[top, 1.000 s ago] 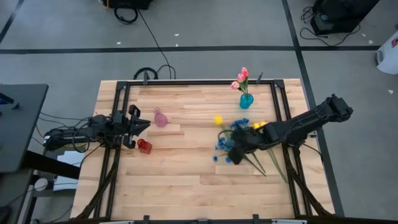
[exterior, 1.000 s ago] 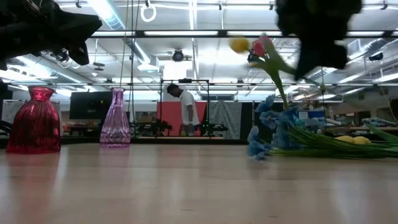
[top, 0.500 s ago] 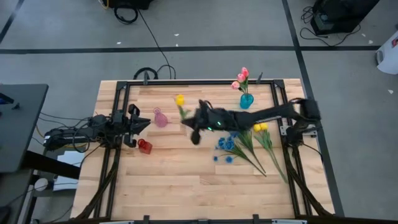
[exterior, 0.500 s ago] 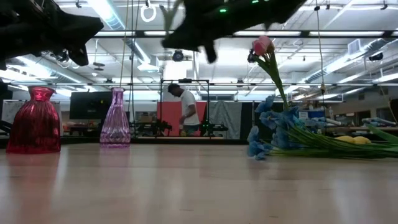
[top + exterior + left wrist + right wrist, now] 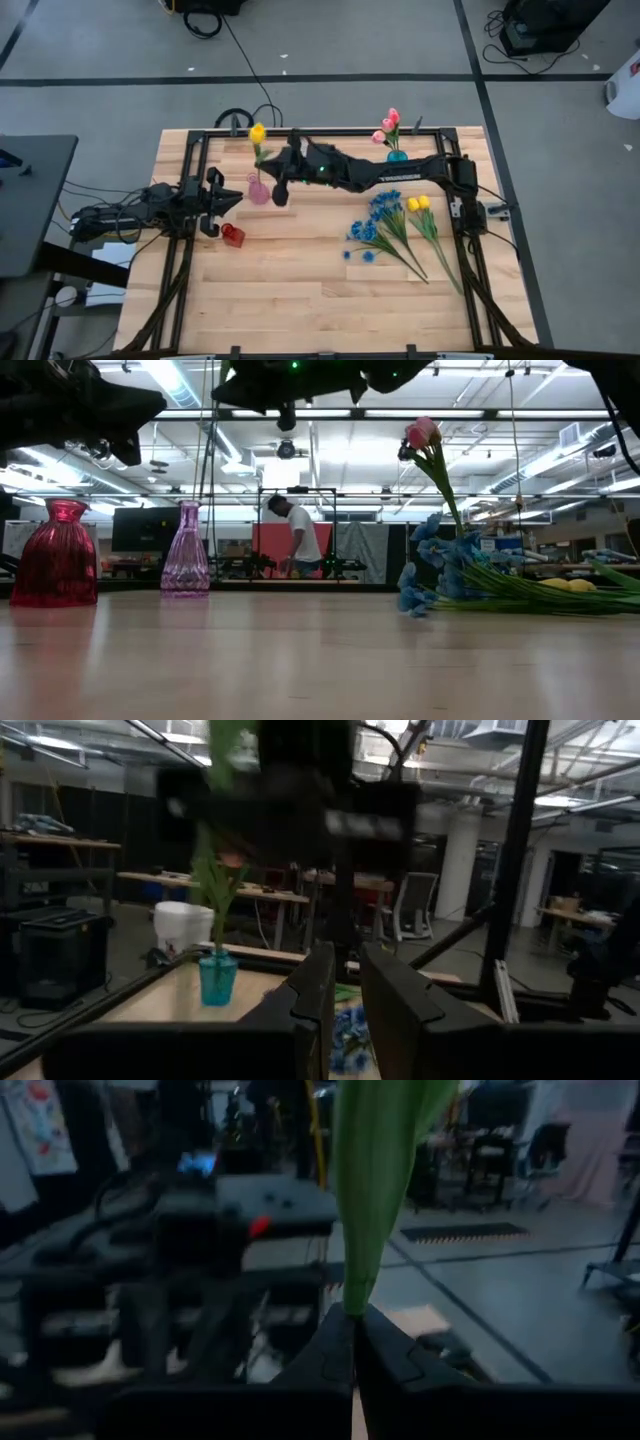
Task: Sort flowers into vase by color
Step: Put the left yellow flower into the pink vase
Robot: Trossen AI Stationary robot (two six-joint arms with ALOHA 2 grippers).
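The right gripper (image 5: 275,172) was clamped on the green stem of a yellow tulip (image 5: 257,132), holding it in the air at the far left of the table, directly above the pink vase (image 5: 259,190); in the right wrist view the stem (image 5: 372,1190) rose from between the closed fingers (image 5: 330,1355). The right arm reached across the far side of the table from its base on the right. The pink vase stood on the wooden table (image 5: 300,290), with the red vase (image 5: 232,234) to its left and nearer. A blue vase (image 5: 396,156) at the far right held pink tulips (image 5: 388,124). Blue blossom sprays (image 5: 375,222) and two yellow tulips (image 5: 417,204) lay flat on the table right of centre, their stems pointing toward the near side. The left gripper (image 5: 228,201) rested at the left edge, just beside the red vase, its fingers (image 5: 316,982) slightly open and holding nothing. In the low view, a person (image 5: 296,535) stood in the room beyond the table.
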